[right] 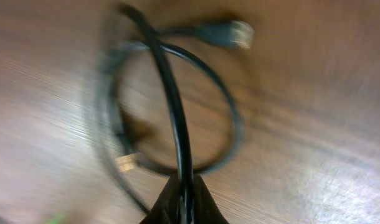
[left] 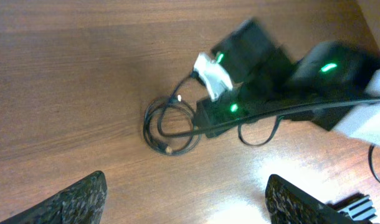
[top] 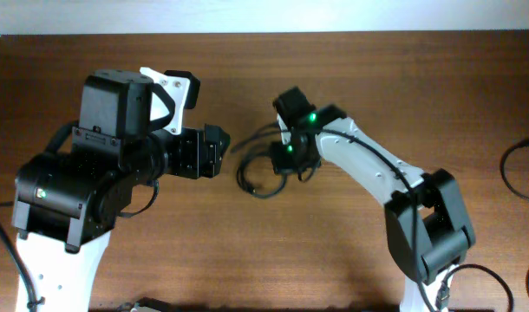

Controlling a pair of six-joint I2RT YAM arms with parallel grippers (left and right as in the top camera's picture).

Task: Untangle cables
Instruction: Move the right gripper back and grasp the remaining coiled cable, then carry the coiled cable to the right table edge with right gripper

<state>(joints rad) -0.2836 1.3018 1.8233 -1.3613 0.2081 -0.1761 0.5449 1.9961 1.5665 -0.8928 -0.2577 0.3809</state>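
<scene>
Right gripper (right: 185,198) pinches one black cable (right: 170,102) strand; left gripper (left: 189,200) wide open, empty. Next: probably pull strand clear.

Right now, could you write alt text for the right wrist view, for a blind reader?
The right gripper pinches a black cable strand at the bottom centre; the strand runs upward. Behind it, a loose cable loop lies on the wooden table, a metal-tipped plug at top right. The picture is blurred.

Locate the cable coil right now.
Overhead view, near centre: the cable coil sits between the two arms, just right of the left gripper, with one strand pinched in the right gripper.
</scene>
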